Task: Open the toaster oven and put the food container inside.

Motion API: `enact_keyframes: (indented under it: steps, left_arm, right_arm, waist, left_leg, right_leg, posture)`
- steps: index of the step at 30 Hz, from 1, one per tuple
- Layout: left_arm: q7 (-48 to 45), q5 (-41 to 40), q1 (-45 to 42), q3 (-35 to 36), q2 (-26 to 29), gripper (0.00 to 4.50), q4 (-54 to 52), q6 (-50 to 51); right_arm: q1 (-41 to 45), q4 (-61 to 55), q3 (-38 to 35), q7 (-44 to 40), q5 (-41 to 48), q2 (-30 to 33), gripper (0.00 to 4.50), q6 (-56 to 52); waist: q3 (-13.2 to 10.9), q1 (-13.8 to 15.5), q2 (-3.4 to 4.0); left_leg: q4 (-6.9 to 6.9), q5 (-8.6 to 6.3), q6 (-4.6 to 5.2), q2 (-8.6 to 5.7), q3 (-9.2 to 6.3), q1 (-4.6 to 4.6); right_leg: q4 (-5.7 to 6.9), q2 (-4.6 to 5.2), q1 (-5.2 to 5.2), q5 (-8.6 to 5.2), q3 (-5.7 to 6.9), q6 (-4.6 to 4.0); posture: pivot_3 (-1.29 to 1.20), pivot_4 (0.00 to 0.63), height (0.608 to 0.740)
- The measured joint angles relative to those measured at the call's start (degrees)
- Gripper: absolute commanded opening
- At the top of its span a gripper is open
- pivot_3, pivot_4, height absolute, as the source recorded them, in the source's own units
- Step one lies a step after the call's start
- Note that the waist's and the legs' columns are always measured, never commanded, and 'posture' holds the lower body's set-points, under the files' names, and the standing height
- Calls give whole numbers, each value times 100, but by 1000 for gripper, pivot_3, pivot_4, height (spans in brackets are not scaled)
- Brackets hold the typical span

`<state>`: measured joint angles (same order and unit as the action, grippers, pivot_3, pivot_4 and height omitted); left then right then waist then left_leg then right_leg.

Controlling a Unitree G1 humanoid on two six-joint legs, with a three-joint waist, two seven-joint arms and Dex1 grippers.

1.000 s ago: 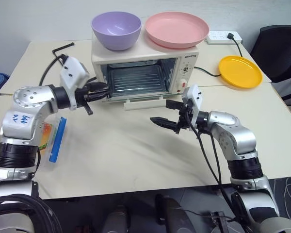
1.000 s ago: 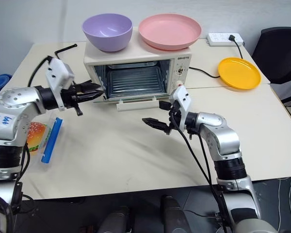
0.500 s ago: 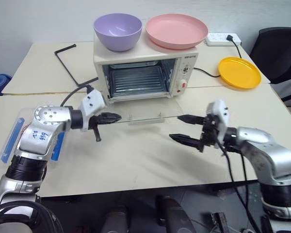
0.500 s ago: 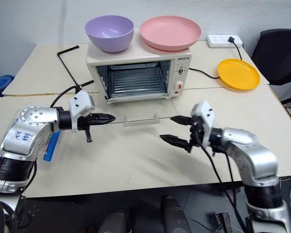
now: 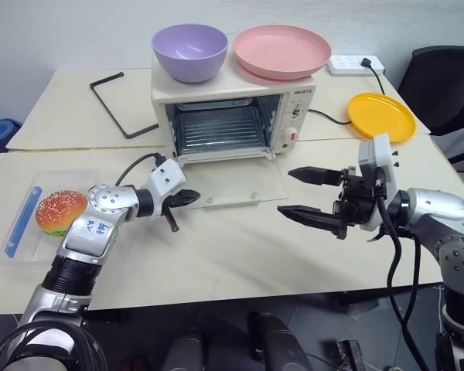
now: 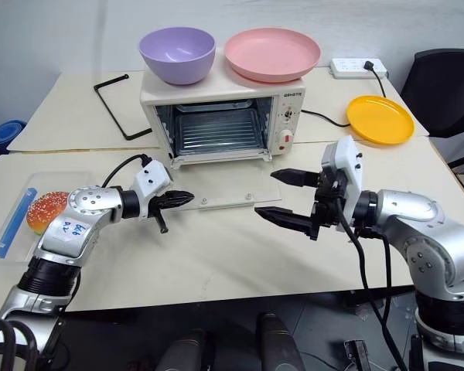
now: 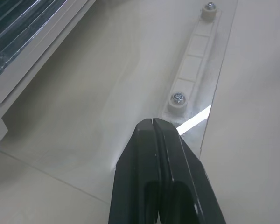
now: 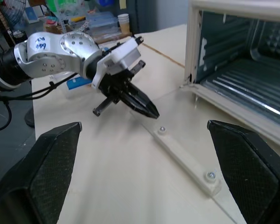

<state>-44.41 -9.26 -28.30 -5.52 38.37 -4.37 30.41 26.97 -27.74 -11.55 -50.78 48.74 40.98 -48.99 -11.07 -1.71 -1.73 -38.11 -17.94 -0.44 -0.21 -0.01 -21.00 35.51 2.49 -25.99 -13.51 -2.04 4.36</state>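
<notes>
Door (image 5: 236, 182) now flat, left pincer (image 5: 192, 198) beside.

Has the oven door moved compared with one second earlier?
Yes. The glass door swung down from hanging partly open on the toaster oven to lying flat on the table.

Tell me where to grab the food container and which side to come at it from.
Grip the food container across its long sides, on the blue clip strip and the opposite wall, coming from above. It lies flat and open-topped near the table's left edge, with the hamburger filling the middle, so the rim walls look like the likeliest hold for the left gripper.
</notes>
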Motion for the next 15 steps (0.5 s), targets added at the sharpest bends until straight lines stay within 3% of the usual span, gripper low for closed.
enact_keyframes:
  steps: [2,6,10,15]
  left_arm:
    - [141,-208,252,376,7,420,-344,434]
    - [725,-1066,546,1783,-223,1462,-1491,1921]
    - [1600,-2094,818,4343,-1286,2728,-3233,4294]
    - [2022,-2239,916,6051,-1946,4230,-4450,5892]
  right_arm:
    - [102,12,7,12,39,16,4500,-2]
    - [281,135,126,-121,76,106,4500,1]
    - [491,478,401,-556,69,184,4500,33]
    - [747,768,708,-1214,133,296,4500,36]
  waist:
    - [0,1,0]
    - [0,14,-1]
    - [0,-9,-1]
    - [-1,20,-3]
  left_leg:
    - [0,0,0,1,-2,-2]
    - [-4,0,0,1,-19,-10]
    - [-6,-3,-2,0,-15,-5]
    - [-14,-1,-6,-6,-38,7]
  right_leg:
    - [2,1,-1,0,-1,0]
    - [-6,6,2,0,0,0]
    - [-9,3,8,0,15,2]
    - [-16,-22,35,0,20,1]
  posture:
    - [0,150,740]
    - [0,150,740]
    - [0,150,740]
    - [0,150,740]
